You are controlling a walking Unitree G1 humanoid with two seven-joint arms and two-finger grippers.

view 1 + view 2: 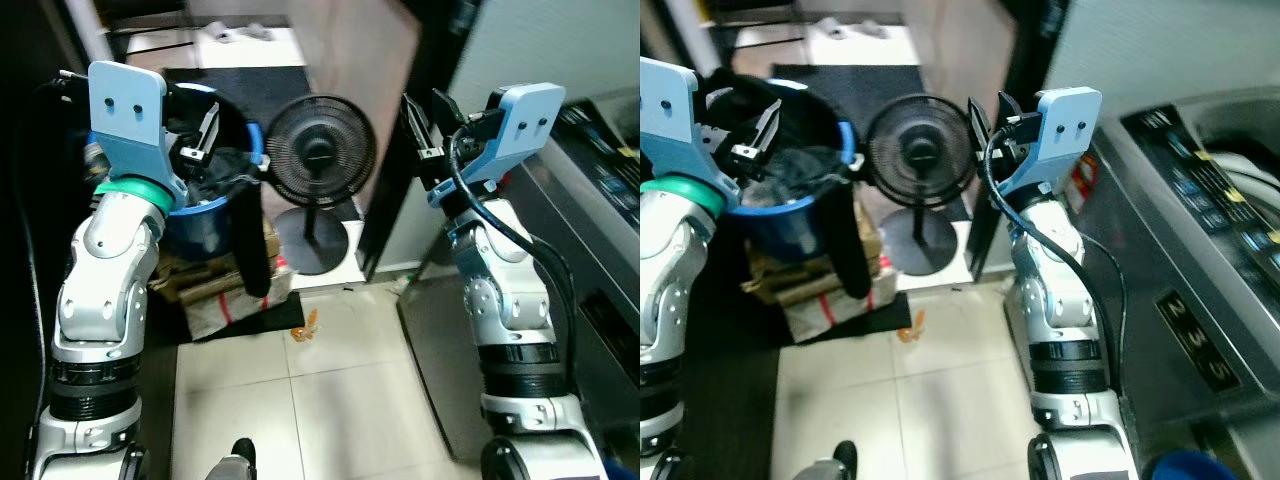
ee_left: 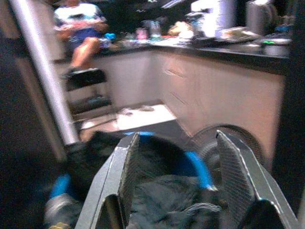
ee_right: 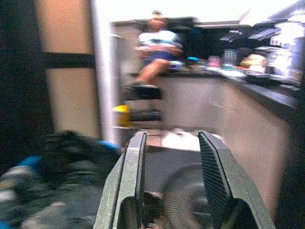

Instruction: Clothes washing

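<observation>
Step in hand: laundry collection, judged to be at the reach stage; nothing is yet lifted.

Item 1, blue basket (image 1: 205,225): stood on bundled cardboard boxes (image 1: 215,285), heaped with dark clothes (image 1: 790,170); one long dark garment (image 1: 250,240) is draped over its rim and hangs toward the floor.

Item 2, left gripper (image 1: 203,135): held level, well above and short of the heap, fingers spread wide, nothing grasped.

Item 3, right gripper (image 1: 420,125): raised well apart from the basket, fingers parted, empty.

Item 4, washing machine (image 1: 1200,240): set at the robot's right, control panel visible.

Next move, as judged: the left gripper is to be lowered into the clothes and closed on a fold.

Obstructions: a standing fan (image 1: 318,150) is placed just beside the basket; the hanging garment may be snagged. A seated person (image 2: 81,28) is noted in the background.
</observation>
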